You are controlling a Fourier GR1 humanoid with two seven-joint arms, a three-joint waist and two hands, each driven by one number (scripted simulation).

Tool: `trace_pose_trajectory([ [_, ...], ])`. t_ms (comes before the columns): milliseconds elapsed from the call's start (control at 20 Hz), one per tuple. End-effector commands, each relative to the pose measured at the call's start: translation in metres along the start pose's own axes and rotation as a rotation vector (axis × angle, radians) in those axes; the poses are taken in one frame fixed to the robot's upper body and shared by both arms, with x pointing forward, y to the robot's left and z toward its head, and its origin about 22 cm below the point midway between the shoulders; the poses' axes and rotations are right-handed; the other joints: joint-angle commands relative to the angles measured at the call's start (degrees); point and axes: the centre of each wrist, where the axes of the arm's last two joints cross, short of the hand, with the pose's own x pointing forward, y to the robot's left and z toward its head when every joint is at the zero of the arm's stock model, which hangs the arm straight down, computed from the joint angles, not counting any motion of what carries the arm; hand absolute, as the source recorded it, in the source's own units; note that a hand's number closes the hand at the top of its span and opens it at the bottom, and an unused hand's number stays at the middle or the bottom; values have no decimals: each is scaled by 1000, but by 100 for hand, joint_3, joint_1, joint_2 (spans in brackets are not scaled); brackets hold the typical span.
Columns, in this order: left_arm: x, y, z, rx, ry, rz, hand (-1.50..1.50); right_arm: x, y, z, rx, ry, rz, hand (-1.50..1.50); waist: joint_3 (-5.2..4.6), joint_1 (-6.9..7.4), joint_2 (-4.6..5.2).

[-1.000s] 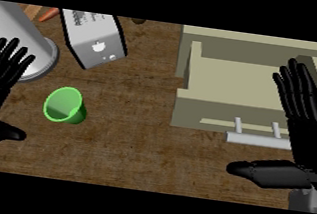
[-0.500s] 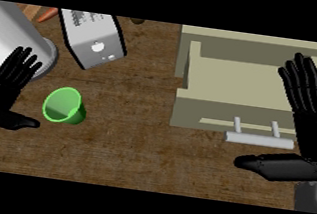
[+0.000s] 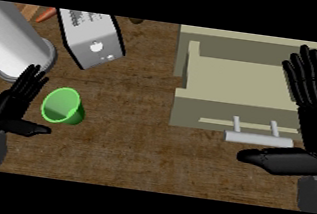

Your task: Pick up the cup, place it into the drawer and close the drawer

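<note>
At the far left of the wooden counter (image 3: 134, 146) stands a big grey cylinder (image 3: 10, 41), and just below it the left hand (image 3: 14, 110) hovers with its fingers straight and slightly fanned, thumb poking out sideways toward the right. Right beside those fingers, a touch to their right and not held, lies the green cup (image 3: 63, 106), tipped so its open mouth shows; the thumb sits just under its lower left edge, and I can't say whether they touch. Further up sits a slanted grey box (image 3: 90, 37) with dark markings. Past the middle comes the beige drawer (image 3: 231, 86), pulled open, its pale bar handle (image 3: 257, 138) facing the near edge. Over the drawer's right side the right hand (image 3: 312, 119) hangs, fingers straight and spread, thumb stretched left just beneath the handle, gripping nothing.
</note>
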Motion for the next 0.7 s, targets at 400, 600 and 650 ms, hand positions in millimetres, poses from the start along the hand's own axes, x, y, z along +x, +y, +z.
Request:
trace_pose_trajectory([
  [400,-57,-10,30,55,0,-46,-150,9,4,-6,-1,-10,6,-150,-19,-106,46],
  [600,-46,10,33,40,-30,-11,-150,8,0,-14,17,-7,-4,-150,-19,-84,44],
  [650,-57,-4,36,62,-41,-10,-150,6,-13,3,35,4,-22,-150,-19,-135,42],
])
